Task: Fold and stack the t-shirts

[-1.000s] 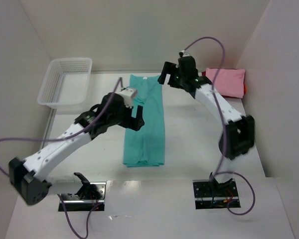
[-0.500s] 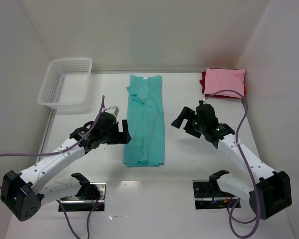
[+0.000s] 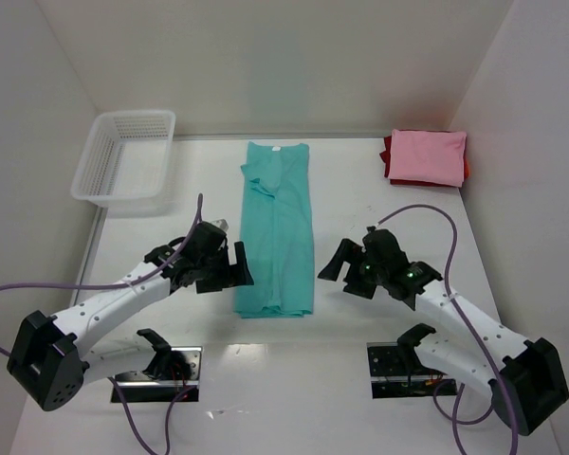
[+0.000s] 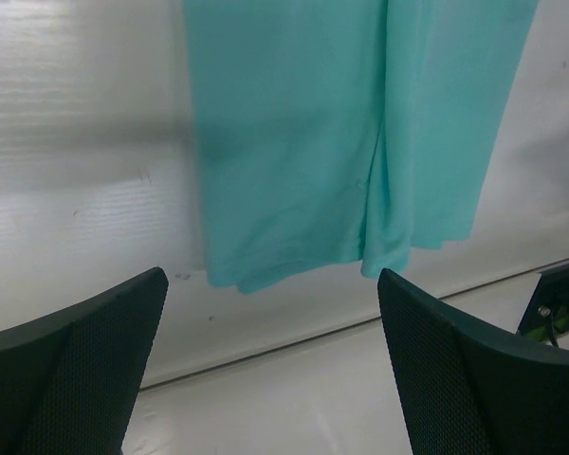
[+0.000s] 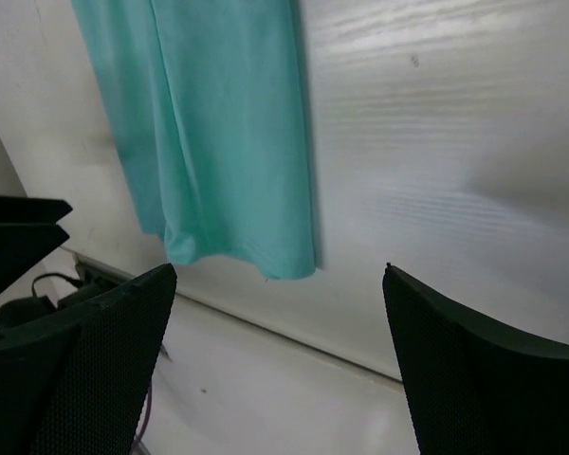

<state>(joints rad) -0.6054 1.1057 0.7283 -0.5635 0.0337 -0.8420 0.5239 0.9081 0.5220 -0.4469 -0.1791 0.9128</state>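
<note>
The teal-green t-shirt (image 3: 277, 227) lies flat as a long narrow strip down the middle of the table, collar at the far end. Its near hem shows in the left wrist view (image 4: 294, 142) and in the right wrist view (image 5: 218, 133). My left gripper (image 3: 233, 269) hovers open just left of the hem, and the left wrist view (image 4: 270, 275) shows nothing between its fingers. On the other side of the hem my right gripper (image 3: 336, 269) stands open and empty too (image 5: 280, 270). A folded pink t-shirt (image 3: 429, 156) rests on a red one (image 3: 387, 161) at the far right.
A white mesh basket (image 3: 123, 156) stands at the far left by the wall. White walls close in the table on the left, back and right. Both arm bases and their purple cables sit at the near edge.
Both arms have drawn back toward the near edge. The right gripper came from the collar end down to the hem's right side; the left moved off the shirt to the hem's left.
</note>
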